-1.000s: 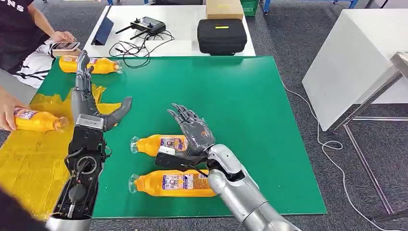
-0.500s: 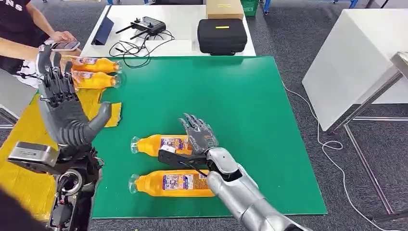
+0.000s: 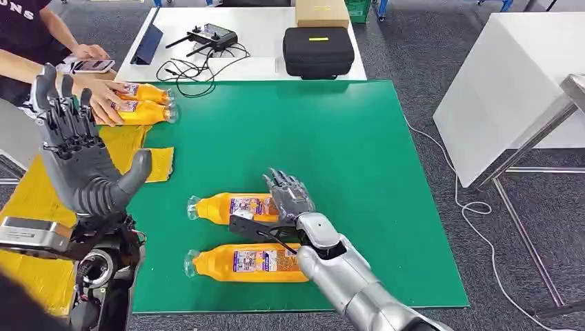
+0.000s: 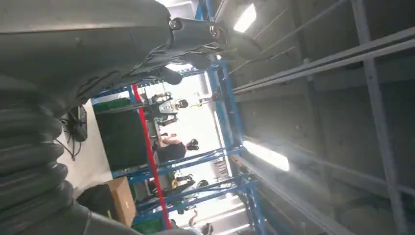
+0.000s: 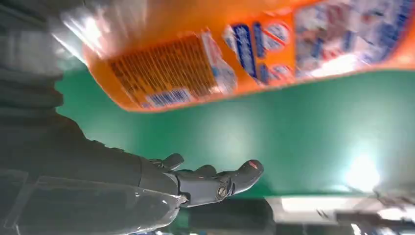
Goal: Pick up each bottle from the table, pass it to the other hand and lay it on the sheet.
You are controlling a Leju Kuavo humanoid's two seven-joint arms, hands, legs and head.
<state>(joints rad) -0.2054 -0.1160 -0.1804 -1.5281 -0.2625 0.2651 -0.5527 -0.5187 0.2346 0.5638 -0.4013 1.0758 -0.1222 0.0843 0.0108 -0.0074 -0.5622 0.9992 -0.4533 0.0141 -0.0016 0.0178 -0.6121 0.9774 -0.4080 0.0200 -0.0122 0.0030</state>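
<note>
While the flat green mat (image 3: pixel 345 138) covers most of the work table, a crinkled yellow plastic sheet (image 3: pixel 41 200) lies along its edge under and behind the raised left hand (image 3: pixel 79 162). Beyond the mat, ahead of both hands, stands a white table (image 3: pixel 269 65) carrying a black rounded zip case (image 3: pixel 318 52), a brown cardboard box (image 3: pixel 321 12) and a black controller with looped cables (image 3: pixel 210 36).

That left hand, grey with dark ribbed fingers, is held upright above the sheet with palm facing the head camera, fingers spread wide and thumb out; it holds nothing. The right hand (image 3: pixel 286 196), on a silver arm, hovers low with fingers extended and parted, over the label end of the farther orange plastic bottle (image 3: pixel 227 207), which lies on its side on the mat. Contact between this hand and the bottle cannot be determined; the right wrist view shows the bottle's glossy orange body (image 5: pixel 235 54) just beside the hand and the fingers uncurled. A second orange plastic bottle (image 3: pixel 245 263) lies parallel, just beside the right forearm. Ahead of the left hand, two more orange bottles (image 3: pixel 141 103) lie side by side at the far end of the sheet, with a person's hand (image 3: pixel 107 100) resting on them.
</note>
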